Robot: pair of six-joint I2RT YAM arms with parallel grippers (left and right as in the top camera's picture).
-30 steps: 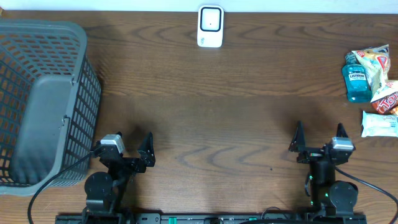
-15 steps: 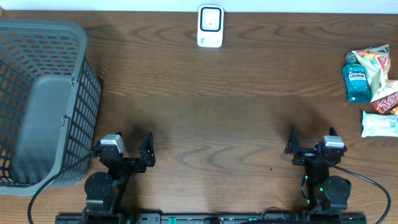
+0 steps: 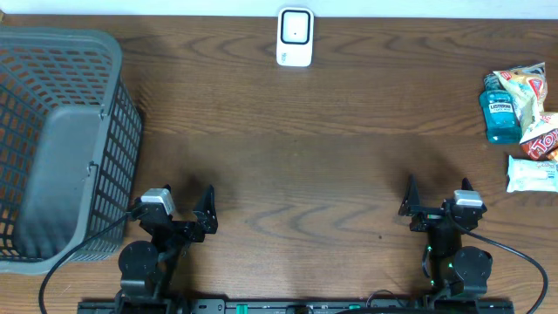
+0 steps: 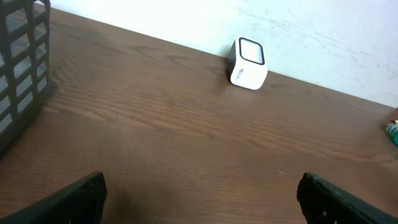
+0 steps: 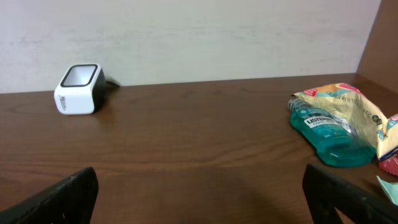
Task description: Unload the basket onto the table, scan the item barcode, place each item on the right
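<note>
Though nothing grips it, teal plastic mouthwash bottle [image 3: 501, 113] lies on its side at far right of brown wood table [image 3: 305, 131], touching yellow crinkled snack bag [image 3: 523, 85]. Red-white packet [image 3: 542, 139] and white wrapped bar [image 3: 534, 173] just beside, toward robot. White boxy barcode scanner [image 3: 295, 37] stands far edge, centre, well apart from items. Grey plastic mesh basket [image 3: 61, 148] at left. L gripper [image 3: 187, 199] and R gripper [image 3: 438, 194] near front edge, fingers spread wide, holding nothing.

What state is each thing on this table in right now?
Scanner, upright at the far edge.
Basket, upright, empty.
Mouthwash bottle, lying flat.
Snack bag, lying against the bottle.
Left gripper, open, empty.
Right gripper, open, empty.
</note>
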